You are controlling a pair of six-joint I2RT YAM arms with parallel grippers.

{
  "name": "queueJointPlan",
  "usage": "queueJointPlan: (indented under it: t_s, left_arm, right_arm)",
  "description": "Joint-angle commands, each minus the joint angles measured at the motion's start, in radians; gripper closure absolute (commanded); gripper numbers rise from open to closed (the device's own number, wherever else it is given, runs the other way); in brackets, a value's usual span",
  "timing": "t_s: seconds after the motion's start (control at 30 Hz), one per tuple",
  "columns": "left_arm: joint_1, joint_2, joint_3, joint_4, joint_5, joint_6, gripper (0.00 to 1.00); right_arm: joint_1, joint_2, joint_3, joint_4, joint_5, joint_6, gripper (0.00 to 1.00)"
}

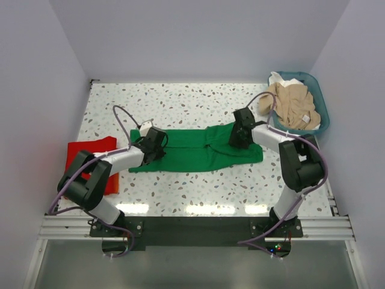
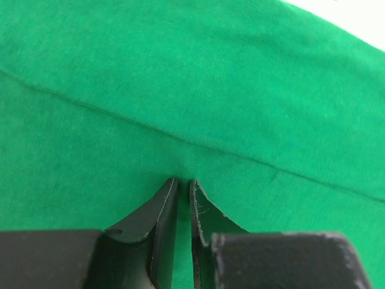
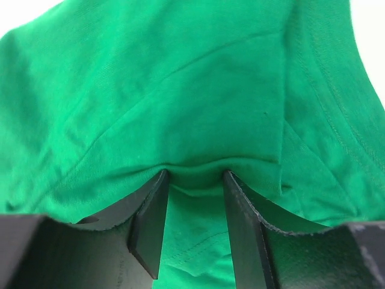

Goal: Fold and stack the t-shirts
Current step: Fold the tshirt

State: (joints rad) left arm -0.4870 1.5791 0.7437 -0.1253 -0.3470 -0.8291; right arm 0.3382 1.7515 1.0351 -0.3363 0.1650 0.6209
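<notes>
The green t-shirt (image 1: 192, 150) lies as a long strip on the table (image 1: 180, 102), left of the teal basket (image 1: 323, 105) and nearer the arm bases. The left gripper (image 2: 183, 183) sits at the strip's end farthest from the basket, jaws nearly together over flat green cloth. The right gripper (image 3: 194, 174) sits at the end nearest the basket, jaws partly apart with a thick fold of the same cloth between them. The red t-shirt (image 1: 90, 150) lies well left of the basket, beyond the green strip. A beige t-shirt (image 1: 292, 102) and a white t-shirt (image 1: 278, 78) rest inside the basket.
</notes>
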Motion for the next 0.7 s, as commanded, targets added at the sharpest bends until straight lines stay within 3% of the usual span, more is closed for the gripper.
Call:
queueJointPlan:
  t_s: [0.0,0.13,0.27,0.47,0.57,0.67]
  left_arm:
    - [-0.035,0.003,-0.044,-0.109,0.002,-0.042,0.82]
    - [-0.105,-0.062,-0.092,-0.161,0.019,-0.137,0.83]
    - [-0.194,-0.132,-0.154,-0.155,0.080,-0.274,0.81]
    - [-0.369,-0.084,-0.126,0.010,0.230,-0.364,0.78]
    - [-0.415,0.017,-0.041,0.101,0.316,-0.326,0.74]
    - [-0.421,0.102,0.049,0.157,0.376,-0.263,0.70]
  right_arm:
    - [-0.015,0.132,0.127,-0.006,-0.004,-0.062,0.55]
    - [-0.013,0.322,0.350,-0.073,-0.007,-0.127,0.55]
    - [-0.013,0.521,0.715,-0.165,-0.031,-0.200,0.55]
    - [-0.008,0.839,1.216,-0.273,-0.163,-0.295,0.52]
    - [-0.008,0.914,1.341,-0.242,-0.238,-0.314,0.48]
    - [-0.007,0.942,1.347,-0.149,-0.295,-0.314,0.39]
